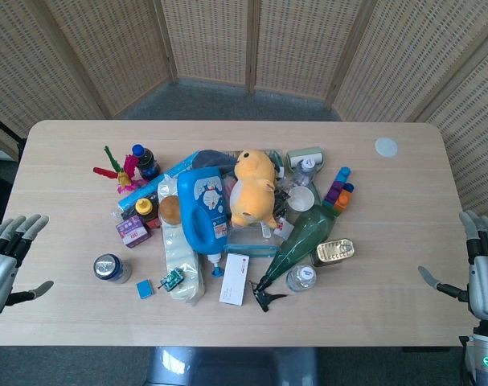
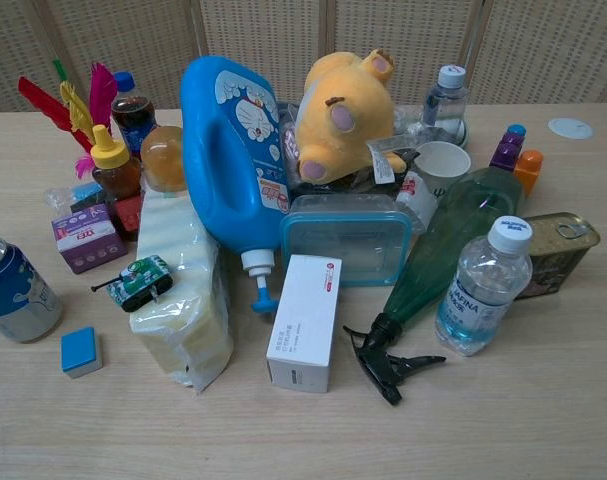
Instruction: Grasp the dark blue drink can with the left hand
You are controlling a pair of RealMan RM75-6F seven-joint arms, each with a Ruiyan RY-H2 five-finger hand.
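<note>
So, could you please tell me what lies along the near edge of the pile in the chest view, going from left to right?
Dark blue drink can → small blue block → toy tank → white box → black spray trigger → water bottle → gold tin.

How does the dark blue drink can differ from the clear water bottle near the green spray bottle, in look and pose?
The dark blue drink can is opaque metal with a silver top; the clear water bottle is see-through plastic with a white cap. The can is short and squat, the bottle taller with a narrowed neck. The can stands alone at the left edge of the pile, while the bottle stands right beside the green spray bottle. Both stand upright on the table.
</note>
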